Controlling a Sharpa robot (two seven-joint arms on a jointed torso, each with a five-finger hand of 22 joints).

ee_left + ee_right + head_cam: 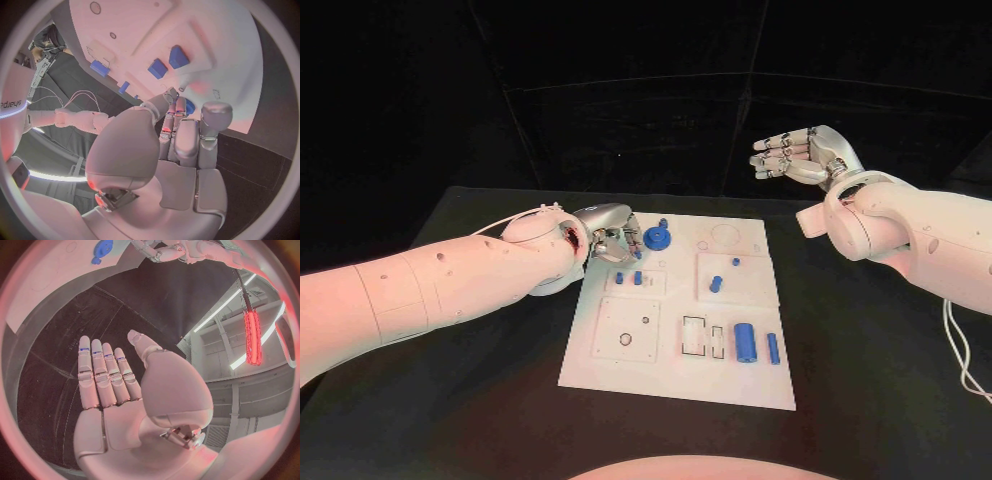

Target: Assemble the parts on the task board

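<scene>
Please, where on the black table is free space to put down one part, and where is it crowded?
Bare black table lies to the right of the task board, below the right arm, and along the near edge in front of the board. It is crowded at the board's far left corner, where the left robot hand sits beside the blue gear-shaped part.

A black table (473, 400) with a matte top. Its far edge runs straight across and its left edge slants outward toward the near side. Behind the table's far edge stands a black backdrop (617, 60) of dark panels, crossed by faint pale seams, rising well above the table.
</scene>
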